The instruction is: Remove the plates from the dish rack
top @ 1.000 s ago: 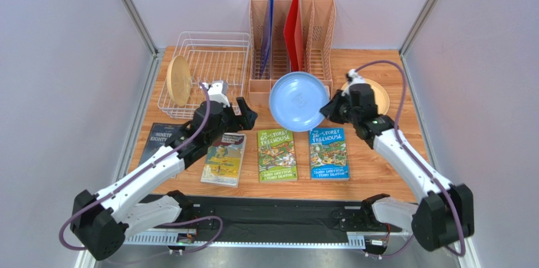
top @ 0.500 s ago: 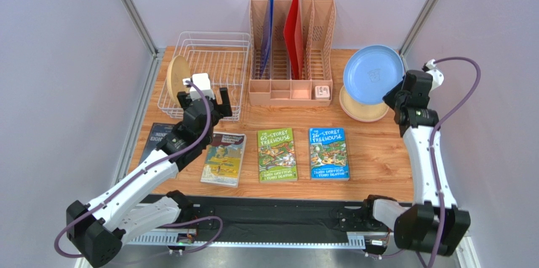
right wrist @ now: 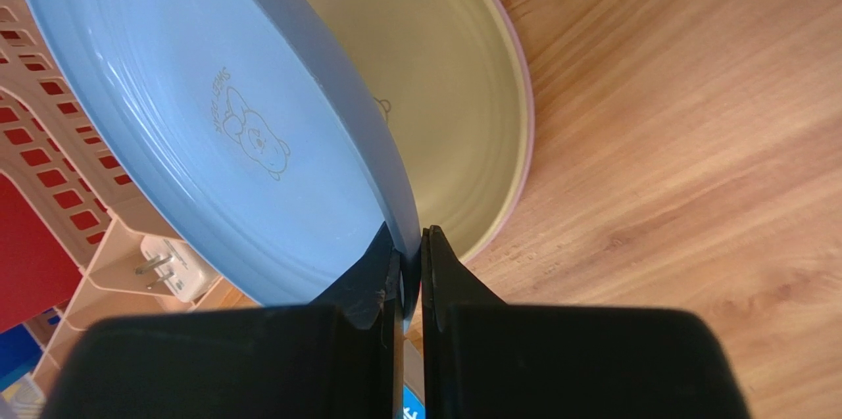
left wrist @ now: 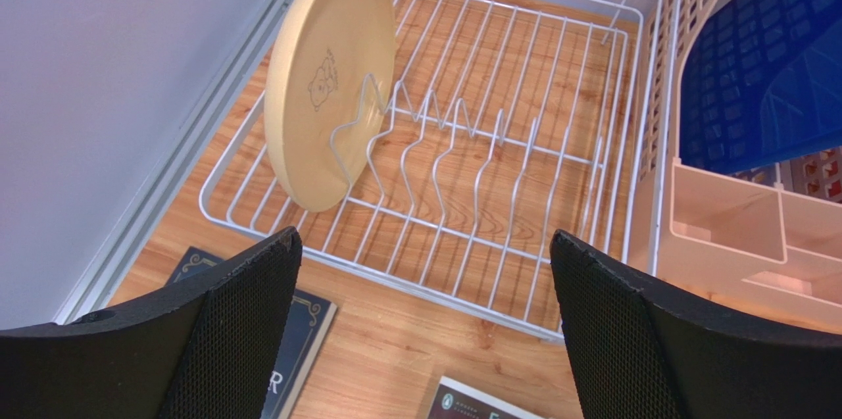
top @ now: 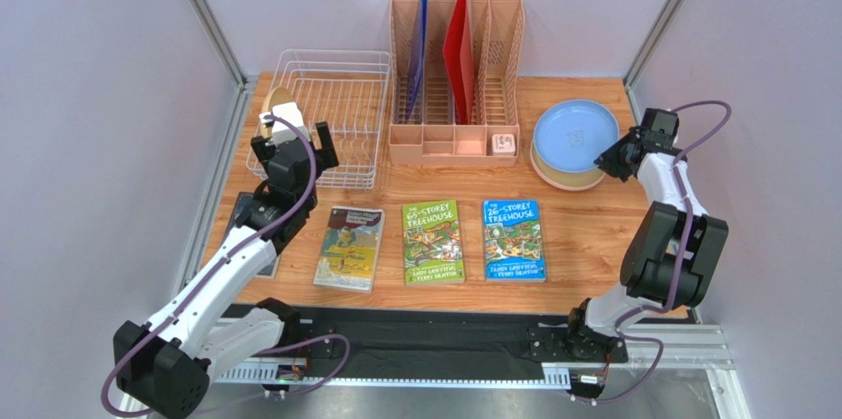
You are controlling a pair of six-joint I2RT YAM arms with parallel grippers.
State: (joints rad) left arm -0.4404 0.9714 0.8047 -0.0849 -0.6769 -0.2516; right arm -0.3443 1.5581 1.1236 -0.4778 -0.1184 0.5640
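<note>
Right gripper [right wrist: 412, 253] tight on blue plate [right wrist: 198, 93] (over 1 tan plate [right wrist: 455, 113]); left gripper [left wrist: 425, 251] agape before the dish rack [left wrist: 494, 172].

The overhead camera views the whole counter [top: 583, 241] from its near edge; wrist cameras closely face the far-left rack [left wrist: 514, 143] and far-right plates [right wrist: 198, 93].

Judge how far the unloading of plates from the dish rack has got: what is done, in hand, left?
Done: one tan plate lies on the table at the right, out of the dish rack. In hand: the right jaws are shut on the rim of the blue plate, tilted over that tan plate. Remaining: a second tan plate stands upright in the rack, open left jaws facing it.
</note>
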